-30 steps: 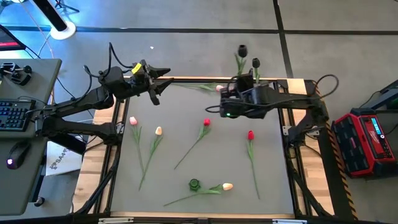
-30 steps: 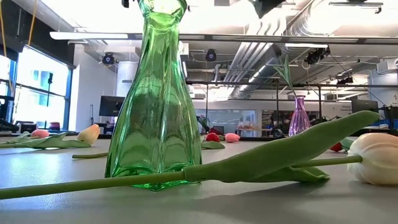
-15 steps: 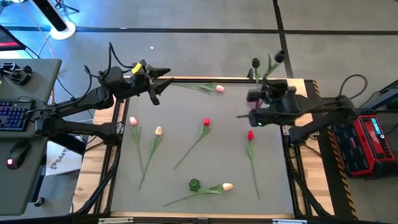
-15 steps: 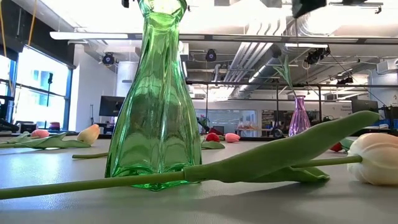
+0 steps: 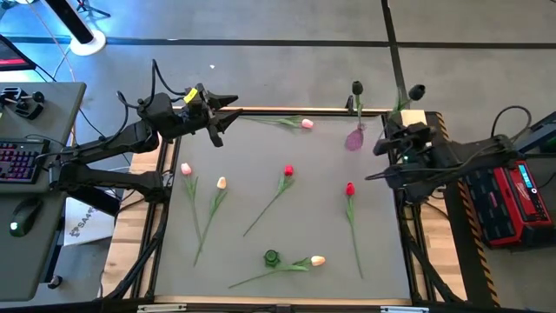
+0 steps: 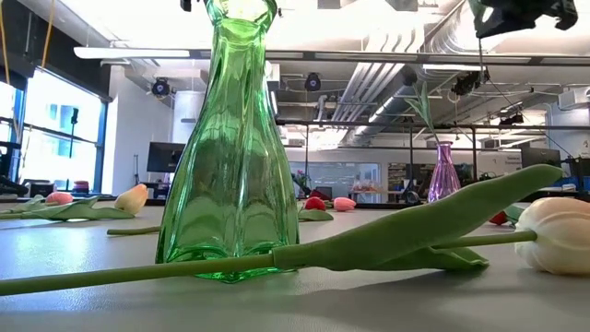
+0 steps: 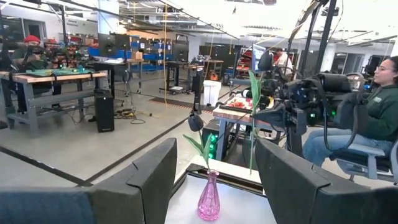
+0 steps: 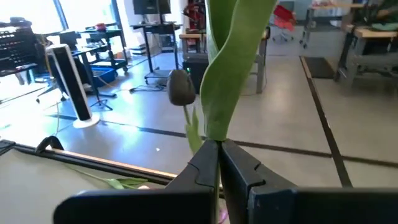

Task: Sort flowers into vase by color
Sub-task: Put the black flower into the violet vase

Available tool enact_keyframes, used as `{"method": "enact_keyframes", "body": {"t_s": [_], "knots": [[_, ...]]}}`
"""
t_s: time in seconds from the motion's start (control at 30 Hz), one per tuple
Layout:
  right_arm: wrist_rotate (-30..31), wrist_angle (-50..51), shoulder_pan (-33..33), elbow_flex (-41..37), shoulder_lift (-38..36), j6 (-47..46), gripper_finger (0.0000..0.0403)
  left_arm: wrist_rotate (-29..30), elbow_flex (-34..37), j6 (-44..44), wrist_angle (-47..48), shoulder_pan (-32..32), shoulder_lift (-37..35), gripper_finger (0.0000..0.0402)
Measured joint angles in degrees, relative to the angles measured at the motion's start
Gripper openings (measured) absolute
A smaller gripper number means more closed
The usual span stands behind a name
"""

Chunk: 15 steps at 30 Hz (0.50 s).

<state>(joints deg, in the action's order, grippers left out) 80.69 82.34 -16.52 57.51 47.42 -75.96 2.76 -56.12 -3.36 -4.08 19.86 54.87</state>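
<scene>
Near-black tulip [image 8: 181, 87] stands clamped between your right gripper [image 8: 219, 163] jaws. You've carried it off past the pink vase [image 5: 354, 139], so bring it back. Left gripper [image 5: 219, 117] jaws stay apart.

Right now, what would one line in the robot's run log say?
right gripper: shut on near-black artificial tulip, beside pink glass vase | left gripper: open, waiting at table's far-left corner

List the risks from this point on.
1. The right gripper pinches the dark tulip midway along its thin stem, so it could swing or slip while carried.
2. The pink vase is narrow and already holds one dark tulip; a nudge could tip it.
3. The left gripper, open, hangs at the table's far left corner, near the pink tulip.
</scene>
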Motion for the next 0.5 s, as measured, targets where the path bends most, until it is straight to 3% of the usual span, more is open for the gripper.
{"method": "enact_keyframes", "body": {"t_s": [0.27,0.5], "knots": [[2.2,-1.3,-3.8,-1.1,-9.0,16.5,0.0000,0.0,0.0,0.0,0.0,0.0,0.0,0.0206],[2.7,-10.3,-8.5,-1.0,-15.6,28.1,0.0000,0.0,0.0,0.0,0.0,0.0,0.0,0.0206]]}}
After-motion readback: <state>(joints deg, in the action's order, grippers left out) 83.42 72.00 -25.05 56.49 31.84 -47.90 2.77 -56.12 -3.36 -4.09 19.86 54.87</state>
